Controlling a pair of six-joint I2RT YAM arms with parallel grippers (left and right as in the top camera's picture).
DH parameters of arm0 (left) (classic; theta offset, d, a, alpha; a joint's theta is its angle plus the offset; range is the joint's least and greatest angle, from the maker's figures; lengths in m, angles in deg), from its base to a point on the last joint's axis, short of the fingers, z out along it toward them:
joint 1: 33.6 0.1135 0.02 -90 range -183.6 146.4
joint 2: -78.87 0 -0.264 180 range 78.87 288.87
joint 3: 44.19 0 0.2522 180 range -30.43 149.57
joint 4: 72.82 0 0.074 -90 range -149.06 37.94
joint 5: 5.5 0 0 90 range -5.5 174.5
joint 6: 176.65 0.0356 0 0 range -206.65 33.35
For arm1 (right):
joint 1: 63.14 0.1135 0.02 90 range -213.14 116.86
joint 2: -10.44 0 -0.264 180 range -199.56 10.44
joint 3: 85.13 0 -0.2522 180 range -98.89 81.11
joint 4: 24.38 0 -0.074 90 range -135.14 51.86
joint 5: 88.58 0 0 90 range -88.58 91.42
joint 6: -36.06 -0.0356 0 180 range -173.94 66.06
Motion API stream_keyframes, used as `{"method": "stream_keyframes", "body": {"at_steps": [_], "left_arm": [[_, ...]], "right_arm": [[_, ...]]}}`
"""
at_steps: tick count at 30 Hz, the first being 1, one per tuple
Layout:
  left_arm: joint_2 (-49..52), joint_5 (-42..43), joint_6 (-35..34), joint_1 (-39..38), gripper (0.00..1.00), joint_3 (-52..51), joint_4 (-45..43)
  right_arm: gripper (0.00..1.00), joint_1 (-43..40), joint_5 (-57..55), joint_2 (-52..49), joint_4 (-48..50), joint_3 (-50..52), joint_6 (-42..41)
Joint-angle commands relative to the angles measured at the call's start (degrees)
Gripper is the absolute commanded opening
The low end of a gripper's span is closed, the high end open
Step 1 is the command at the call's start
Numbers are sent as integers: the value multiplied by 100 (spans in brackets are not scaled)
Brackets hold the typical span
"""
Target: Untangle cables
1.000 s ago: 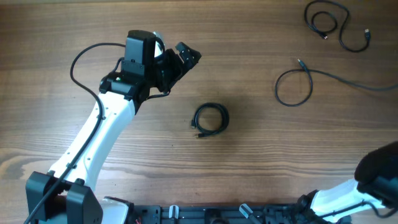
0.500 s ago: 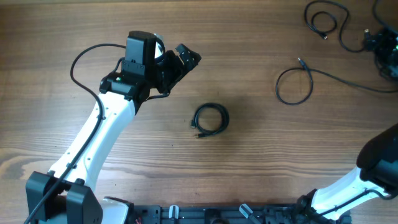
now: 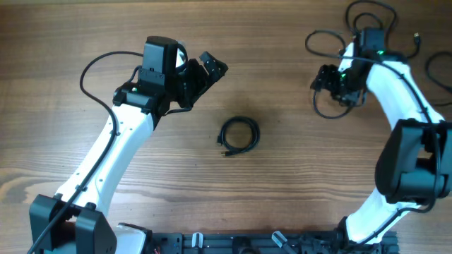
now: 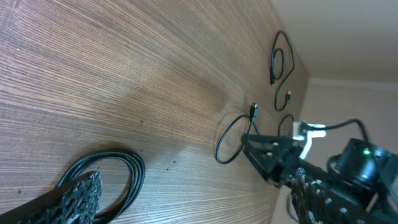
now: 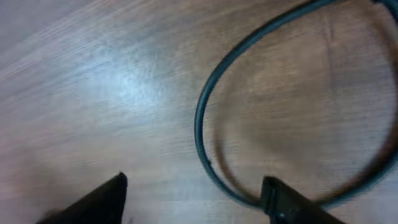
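On your wood-grain counter (image 3: 282, 183), take the small, tightly wound coiled cable (image 3: 255, 134) as landmark. Up-left of it hangs the left gripper (image 3: 212, 65); its fingers are parted. Up-right of it, the right gripper (image 5: 194, 180) has its fingers apart over a thin, black, loosely rounded looped cable (image 5: 198, 124) lying flat.

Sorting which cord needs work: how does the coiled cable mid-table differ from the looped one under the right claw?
The coiled cable is wound in several tight turns; the looped cable makes one wide ring. The coiled cable lies far from the right claw; the looped cable sits right under it. Both are thin and black, on the wooden table.
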Motion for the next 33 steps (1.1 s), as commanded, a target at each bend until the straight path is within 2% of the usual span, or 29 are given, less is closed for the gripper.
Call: {"method": "stream_keyframes", "body": {"at_steps": [1,5,8,10,14,15,16,18,19,21,25,33], "left_arm": [[-61,-76,118,20,100,33,-13],[-61,-74,118,20,100,33,-9],[-61,-74,118,20,100,33,-9],[-61,-76,116,20,100,33,9],[-61,-74,116,20,100,33,9],[-61,-74,116,20,100,33,9],[-61,-74,116,20,100,33,9],[-61,-74,114,20,100,33,9],[-61,-74,114,20,100,33,9],[-61,-74,116,20,100,33,9],[-61,-74,116,22,100,33,9],[-61,-74,116,20,100,33,9]], "right_arm": [[61,243,-389,-68,494,306,-240],[59,518,-1473,-74,702,310,-678],[55,555,-1508,-146,903,435,-763],[55,555,-1355,-337,1335,671,-822],[54,555,-1279,-527,1561,671,-828],[50,555,-1279,-540,1609,671,-826],[38,555,-1283,-540,1692,671,-826],[7,546,-1495,-540,1956,669,-837],[4,518,-1495,-540,2052,638,-876],[4,387,-1534,-540,2065,404,-1191],[4,-66,-1613,-538,2039,-313,-1108],[4,-334,-1578,-540,2312,-476,-1106]]}}
